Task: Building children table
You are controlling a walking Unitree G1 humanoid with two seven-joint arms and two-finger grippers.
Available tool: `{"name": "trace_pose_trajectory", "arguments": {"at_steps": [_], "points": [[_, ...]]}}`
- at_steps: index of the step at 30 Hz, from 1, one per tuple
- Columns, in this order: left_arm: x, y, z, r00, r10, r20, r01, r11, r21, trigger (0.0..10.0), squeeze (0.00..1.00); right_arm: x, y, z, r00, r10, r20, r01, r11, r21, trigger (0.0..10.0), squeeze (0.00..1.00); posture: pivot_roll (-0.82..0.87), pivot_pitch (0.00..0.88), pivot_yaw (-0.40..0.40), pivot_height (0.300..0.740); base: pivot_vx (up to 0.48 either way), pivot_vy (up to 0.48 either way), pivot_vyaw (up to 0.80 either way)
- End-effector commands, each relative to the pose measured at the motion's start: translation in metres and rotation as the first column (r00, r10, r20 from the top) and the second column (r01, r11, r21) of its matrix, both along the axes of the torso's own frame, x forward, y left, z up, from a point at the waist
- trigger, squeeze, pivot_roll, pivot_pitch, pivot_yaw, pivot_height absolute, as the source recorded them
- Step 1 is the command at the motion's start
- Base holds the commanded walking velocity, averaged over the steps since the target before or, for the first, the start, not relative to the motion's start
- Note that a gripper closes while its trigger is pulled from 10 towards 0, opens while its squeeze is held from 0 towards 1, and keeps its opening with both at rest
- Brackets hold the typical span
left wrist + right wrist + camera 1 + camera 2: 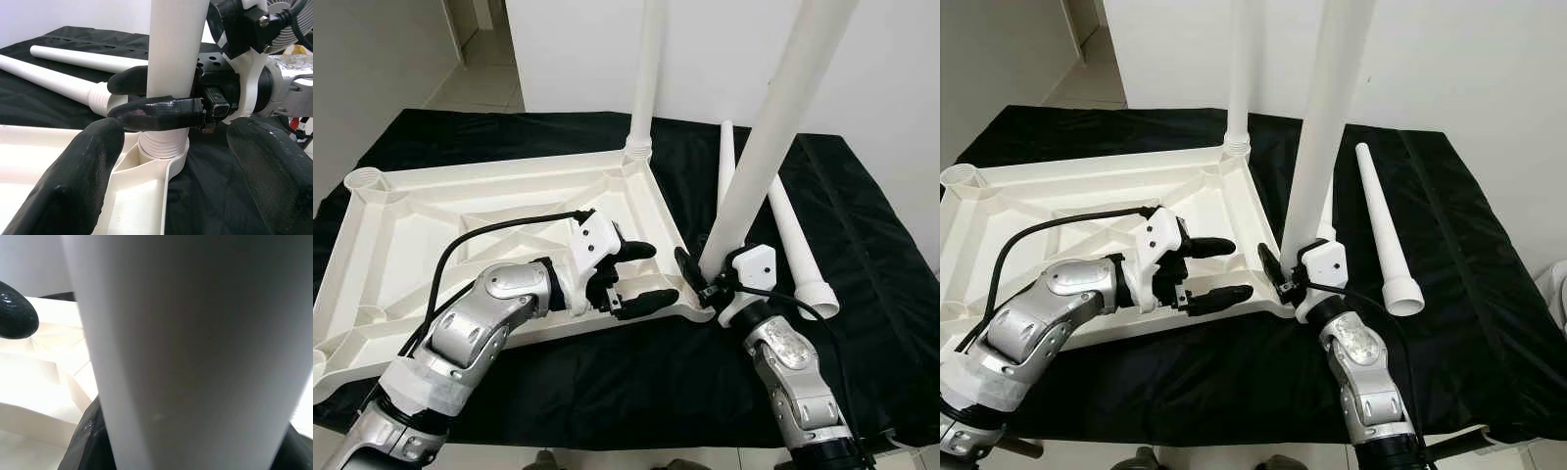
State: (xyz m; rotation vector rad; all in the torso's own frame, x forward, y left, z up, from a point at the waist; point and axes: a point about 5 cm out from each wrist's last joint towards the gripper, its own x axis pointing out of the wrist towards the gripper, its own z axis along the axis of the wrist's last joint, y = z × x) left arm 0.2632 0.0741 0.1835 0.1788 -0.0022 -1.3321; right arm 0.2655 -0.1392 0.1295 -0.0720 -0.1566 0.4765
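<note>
The white table top (431,211) lies upside down on a black cloth. One white leg (644,78) stands upright in its far right corner socket. A second leg (773,127) stands tilted at the near right corner, and my right gripper (705,274) is shut on it low down. In the left wrist view this leg's threaded end (164,147) sits in the corner socket. My left gripper (658,272) hovers open over the table top's near right edge, pointing at that leg and touching nothing. Two more legs (795,240) lie on the cloth to the right.
The black cloth (862,215) covers the whole work surface, with a white wall behind it. A tiled floor (480,78) runs off at the far left. My left arm's black cable (484,235) arcs over the table top.
</note>
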Motion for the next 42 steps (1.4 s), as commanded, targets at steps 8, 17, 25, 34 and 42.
{"name": "trace_pose_trajectory", "arguments": {"at_steps": [8, 17, 25, 34, 42], "points": [[-0.007, 0.0, 0.003, 0.995, -0.104, -0.007, 0.104, 0.994, 0.017, 10.0, 0.0, -0.002, -0.003, -0.028, 0.985, -0.017, -0.171, 0.031, 0.996, 0.083, 10.0, 0.0, 0.03, 0.035, -0.015, 0.74, 0.0, 0.0, 0.0], [-0.007, 0.001, 0.003, 0.994, -0.106, -0.004, 0.106, 0.994, 0.019, 10.0, 0.0, 0.003, -0.005, -0.027, 0.977, -0.056, -0.205, 0.081, 0.99, 0.117, 10.0, 0.0, 0.03, 0.032, -0.014, 0.74, 0.0, 0.0, 0.0], [-0.007, 0.002, 0.004, 0.994, -0.107, 0.0, 0.107, 0.994, 0.023, 10.0, 0.0, 0.008, -0.004, -0.029, 0.959, -0.163, -0.232, 0.192, 0.975, 0.11, 10.0, 0.0, 0.04, 0.032, -0.019, 0.74, 0.0, 0.0, 0.0], [-0.006, 0.004, 0.004, 0.995, -0.097, 0.004, 0.097, 0.995, 0.027, 10.0, 0.0, 0.01, 0.003, -0.017, 0.911, -0.38, -0.16, 0.405, 0.898, 0.172, 10.0, 0.0, 0.04, 0.033, -0.023, 0.74, 0.0, 0.0, 0.0], [-0.004, 0.005, 0.004, 0.996, -0.085, 0.009, 0.085, 0.996, 0.027, 10.0, 0.0, 0.003, 0.034, -0.01, 0.874, -0.463, -0.146, 0.485, 0.846, 0.223, 10.0, 0.0, 0.04, 0.035, -0.028, 0.74, 0.0, 0.0, 0.0]]}}
